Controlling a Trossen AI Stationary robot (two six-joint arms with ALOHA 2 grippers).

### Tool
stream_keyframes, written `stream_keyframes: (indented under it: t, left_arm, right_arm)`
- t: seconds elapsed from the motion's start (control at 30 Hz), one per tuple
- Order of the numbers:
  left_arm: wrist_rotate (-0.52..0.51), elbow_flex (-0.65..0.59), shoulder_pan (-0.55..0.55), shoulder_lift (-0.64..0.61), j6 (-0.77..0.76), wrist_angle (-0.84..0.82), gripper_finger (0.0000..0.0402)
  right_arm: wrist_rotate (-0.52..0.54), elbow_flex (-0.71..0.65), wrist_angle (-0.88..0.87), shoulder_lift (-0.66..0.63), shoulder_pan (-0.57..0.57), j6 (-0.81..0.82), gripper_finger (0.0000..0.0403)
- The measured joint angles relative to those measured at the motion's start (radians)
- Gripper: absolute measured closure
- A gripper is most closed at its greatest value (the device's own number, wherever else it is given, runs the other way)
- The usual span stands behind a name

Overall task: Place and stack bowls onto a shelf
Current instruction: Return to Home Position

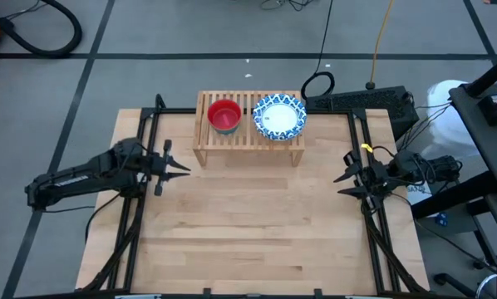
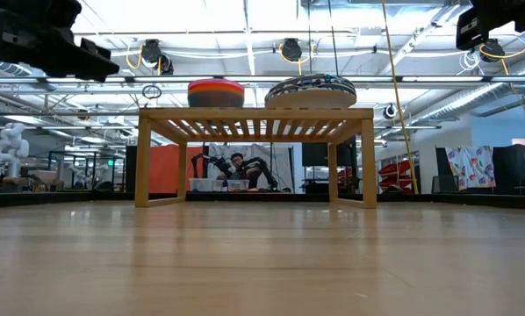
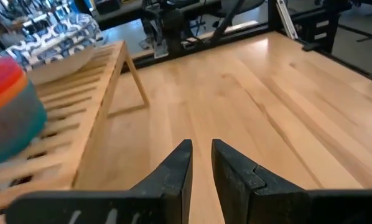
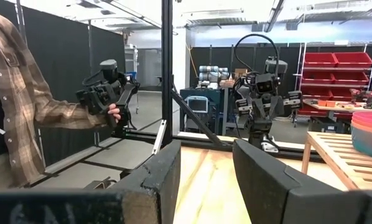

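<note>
The light-wood shelf (image 1: 248, 143) stands at the table's far edge on its short side legs. On its slats rest two stacks of bowls: small plain bowls, red on top (image 1: 224, 115), at the left, and blue-patterned bowls (image 1: 279, 116) at the right. The low view shows both stacks (image 2: 216, 92) (image 2: 311, 90) on the shelf top (image 2: 254, 114). My left gripper (image 1: 184, 169) hovers at the table's left, near the shelf's left end, open and holding nothing (image 3: 201, 163). At the table's right side my right gripper (image 1: 340, 184) also hangs open with nothing between its fingers (image 4: 206, 163).
Black frame rails (image 1: 140, 216) (image 1: 377, 232) run along the table's left and right sides. A person in a plaid sleeve (image 4: 24, 106) stands at the table's near side holding a device. Bare wood (image 1: 257, 224) lies between the arms, in front of the shelf.
</note>
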Motion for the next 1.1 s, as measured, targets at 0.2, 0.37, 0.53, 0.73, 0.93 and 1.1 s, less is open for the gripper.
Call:
stream_keyframes:
  t: [0.2,0.37,0.53,0.73,0.93,1.1]
  left_arm:
    - [0.052,-0.089,0.0,-0.008,-0.034,0.143,0.0334]
    - [0.063,-0.198,0.0,-0.008,-0.07,0.328,0.0334]
    - [0.063,-0.296,0.0,-0.008,-0.125,0.51,0.0334]
    - [0.063,-0.327,0.0,-0.007,-0.13,0.564,0.0334]
    - [0.065,-0.327,0.0,-0.007,-0.101,0.524,0.0334]
    - [0.066,-0.327,0.0,-0.007,-0.104,0.5,0.0334]
  right_arm:
    - [0.0,0.0,0.012,0.0,0.0,0.024,0.0261]
    - [0.0,0.0,0.032,0.0,0.0,0.025,0.0261]
    - [0.0,0.0,0.037,0.0,0.0,0.025,0.0261]
    - [0.001,0.0,0.036,0.0,0.0,0.025,0.0261]
    - [0.003,0.0,0.02,0.0,0.0,0.007,0.0261]
    - [0.008,-0.012,0.022,0.0,0.0,-0.009,0.0261]
